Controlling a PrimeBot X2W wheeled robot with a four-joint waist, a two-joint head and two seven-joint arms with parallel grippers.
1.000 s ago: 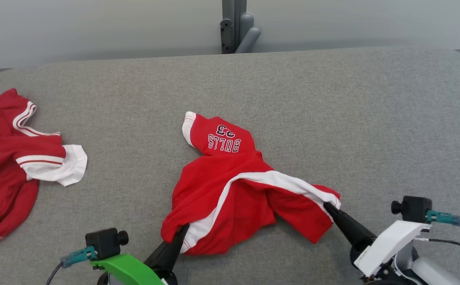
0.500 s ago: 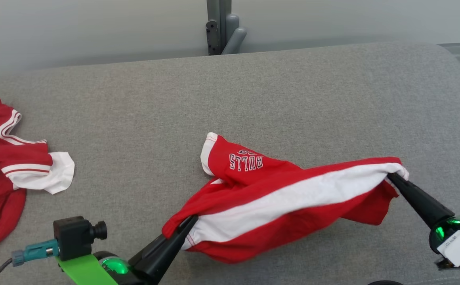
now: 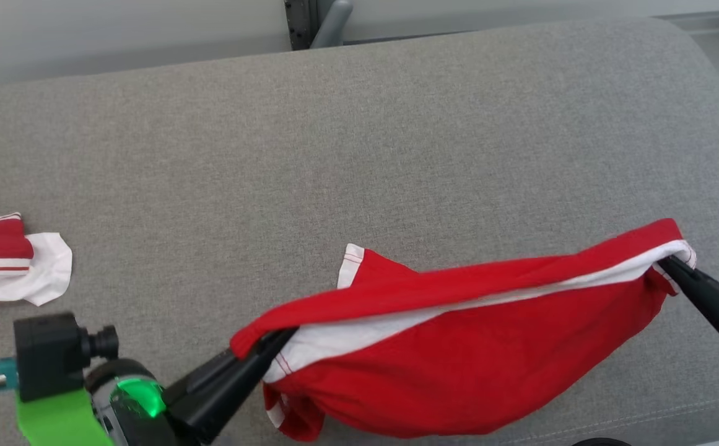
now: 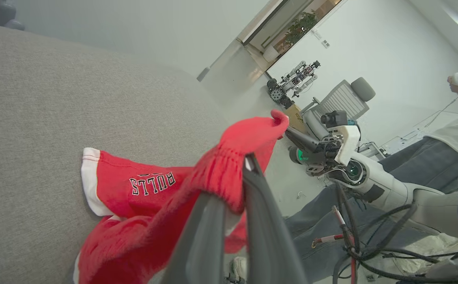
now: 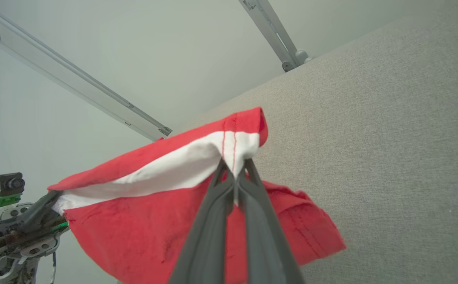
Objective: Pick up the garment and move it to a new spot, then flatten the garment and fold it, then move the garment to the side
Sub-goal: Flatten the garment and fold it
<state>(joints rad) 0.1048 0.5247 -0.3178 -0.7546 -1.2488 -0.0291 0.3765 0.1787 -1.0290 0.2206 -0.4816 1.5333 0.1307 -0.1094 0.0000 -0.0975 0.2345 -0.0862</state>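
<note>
My left jaws pinch one waistband corner of the red garment point(image 3: 458, 371), well above the front part of the grey tabletop point(image 3: 396, 155). Cloth stretches L to R btwn the two grips, long axis across me, belly sagging, one leg trailing on the tabletop. My right jaws are clamped on a leg hem, so both sides must shift together, I reckon
</note>
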